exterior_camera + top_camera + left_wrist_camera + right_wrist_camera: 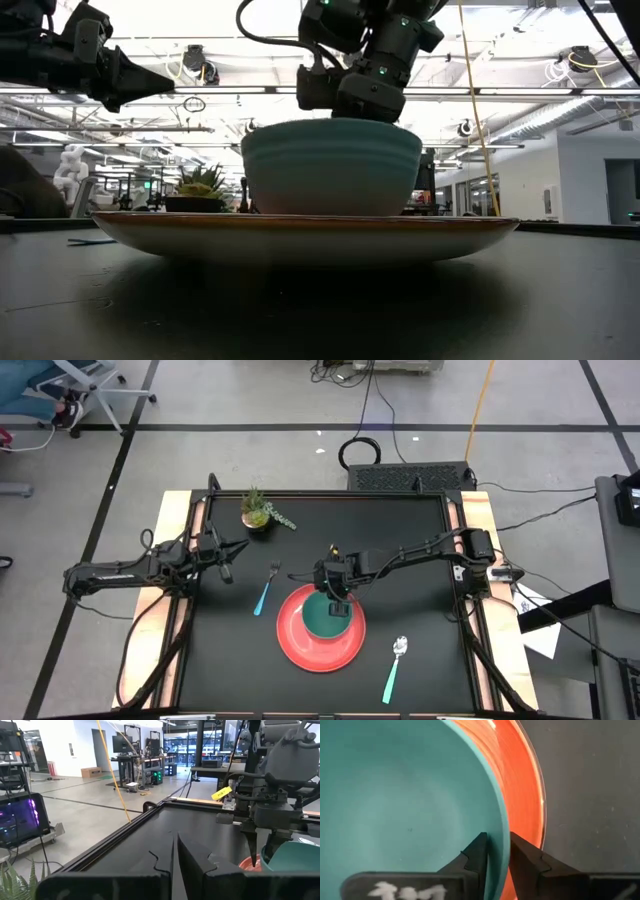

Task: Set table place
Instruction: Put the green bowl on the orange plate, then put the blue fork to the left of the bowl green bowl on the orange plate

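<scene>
Teal bowl [405,805] rim sits between right gripper [497,851] fingers, slightly apart; left's together.

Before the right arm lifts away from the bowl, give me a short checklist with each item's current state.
1. Bowl sits on the red plate: ok.
2. Bowl upright, level in the low view: ok.
3. Right hand clear of the bowl rim: not ok; fingers straddle the rim, release cannot tell.
4. Fork lies left of the plate, on the table: ok.
5. Spoon lies right of the plate: ok.
6. Left hand shut, away from the plate: ok.
</scene>
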